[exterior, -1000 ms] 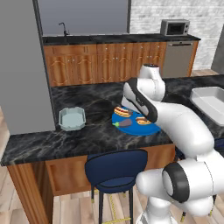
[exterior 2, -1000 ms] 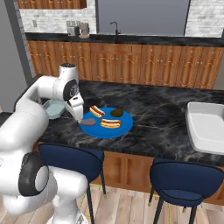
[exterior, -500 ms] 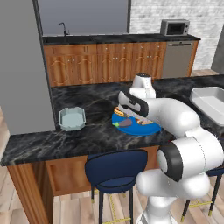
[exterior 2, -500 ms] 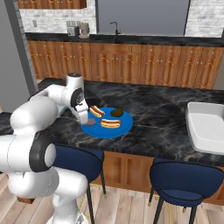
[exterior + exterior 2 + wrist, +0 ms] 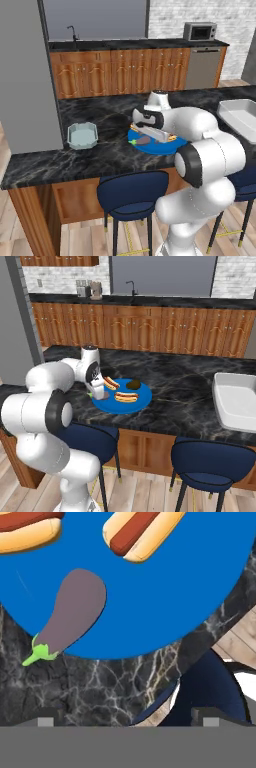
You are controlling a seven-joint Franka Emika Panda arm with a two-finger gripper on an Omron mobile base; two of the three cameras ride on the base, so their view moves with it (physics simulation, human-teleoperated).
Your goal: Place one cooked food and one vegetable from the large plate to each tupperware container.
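On the dark marble counter (image 5: 105, 155), the blue plate (image 5: 142, 401) lies close to the near edge, its rim a little way in from the drop to the stools (image 5: 131, 194). Left of the plate in the left base view, bare marble runs to the tub (image 5: 82, 135), which sits well apart from it and near the grey wall panel (image 5: 25, 75). To the right, the counter stays open as far as a white tray (image 5: 235, 401) at the far right end. Beyond the plate, bare marble reaches the counter's far edge.

The gripper (image 5: 95, 387) hangs well above the counter, just off the plate's near rim, with the arm folded tight above the counter edge. Its tips (image 5: 46, 721) barely rise into the hand view, set wide apart, with nothing between them; so the jaws stand open and hold nothing. In that view the tips are over the marble and the stool just off the plate's rim, touching neither.

The plate carries two hot dogs (image 5: 142, 534), side by side, and an eggplant (image 5: 70, 614) whose green stem pokes past the rim over the marble. A dark round item (image 5: 132, 384) lies on the far side of the plate; what it is cannot be told. The tub looks empty.
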